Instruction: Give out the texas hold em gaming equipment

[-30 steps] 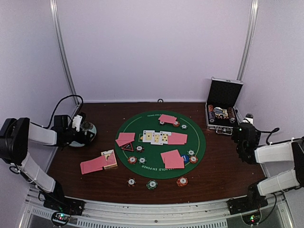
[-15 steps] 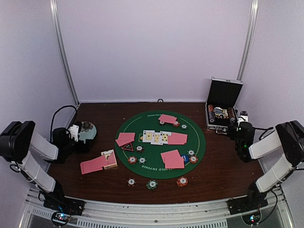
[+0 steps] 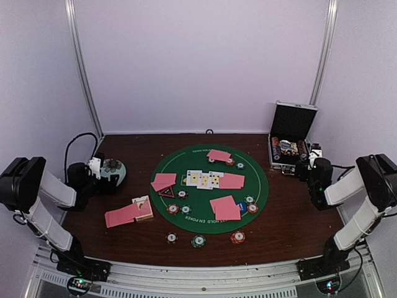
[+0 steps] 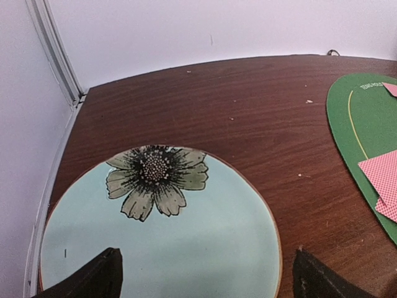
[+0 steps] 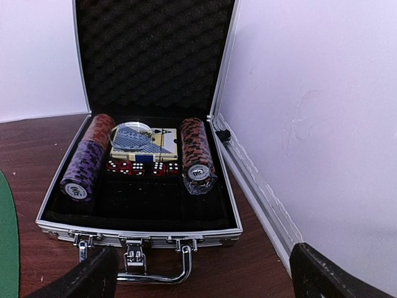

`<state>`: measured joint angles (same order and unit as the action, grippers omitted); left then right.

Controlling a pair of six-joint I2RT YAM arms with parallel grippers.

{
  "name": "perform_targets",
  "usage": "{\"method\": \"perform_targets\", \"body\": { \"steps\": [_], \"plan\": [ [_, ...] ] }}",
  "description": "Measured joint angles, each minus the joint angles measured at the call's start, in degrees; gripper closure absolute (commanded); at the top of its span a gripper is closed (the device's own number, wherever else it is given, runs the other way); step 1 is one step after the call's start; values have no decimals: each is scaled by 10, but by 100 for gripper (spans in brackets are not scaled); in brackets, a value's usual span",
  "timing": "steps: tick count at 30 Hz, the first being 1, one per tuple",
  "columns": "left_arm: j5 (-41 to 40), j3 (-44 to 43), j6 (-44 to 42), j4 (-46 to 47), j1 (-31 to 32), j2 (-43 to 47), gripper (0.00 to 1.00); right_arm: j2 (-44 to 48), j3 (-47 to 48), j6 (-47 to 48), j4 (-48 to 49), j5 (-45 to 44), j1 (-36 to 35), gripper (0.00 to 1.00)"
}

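Note:
Pink-red-backed cards (image 3: pixel 225 208) lie in several small groups on the round green mat (image 3: pixel 257 186), with three face-up cards (image 3: pixel 205 179) at its middle. More cards (image 3: pixel 121 215) and a deck box (image 3: pixel 143 207) lie left of the mat. Striped chips (image 3: pixel 198 241) sit on and in front of the mat. The triangular marker (image 3: pixel 166 192) and a blue button (image 3: pixel 242 207) rest on the mat. My left gripper (image 3: pixel 102 176) (image 4: pixel 205 279) is open and empty over the dish's near part. My right gripper (image 3: pixel 308 164) (image 5: pixel 201 276) is open and empty, facing the case.
The pale blue flowered dish (image 3: pixel 116 169) (image 4: pixel 236 248) stands at the far left by the wall rail. The open metal case (image 3: pixel 286 152) (image 5: pixel 149 230) at the back right holds two chip stacks (image 5: pixel 197 155), a boxed deck (image 5: pixel 144 143) and red dice (image 5: pixel 139 167). A wall runs right of it.
My left gripper has stayed over the dish. My right gripper has moved back towards the open case.

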<state>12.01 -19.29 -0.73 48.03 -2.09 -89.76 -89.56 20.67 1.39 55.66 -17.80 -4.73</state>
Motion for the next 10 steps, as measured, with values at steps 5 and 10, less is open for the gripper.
{"method": "perform_targets", "body": {
  "steps": [5, 10],
  "plan": [
    [-3, 0, 0, 0, 0, 0, 2, 0, 0, 2, 7, 3, 0, 0],
    [-3, 0, 0, 0, 0, 0, 2, 0, 1, 2, 3, 8, 0, 1]
  ]
}}
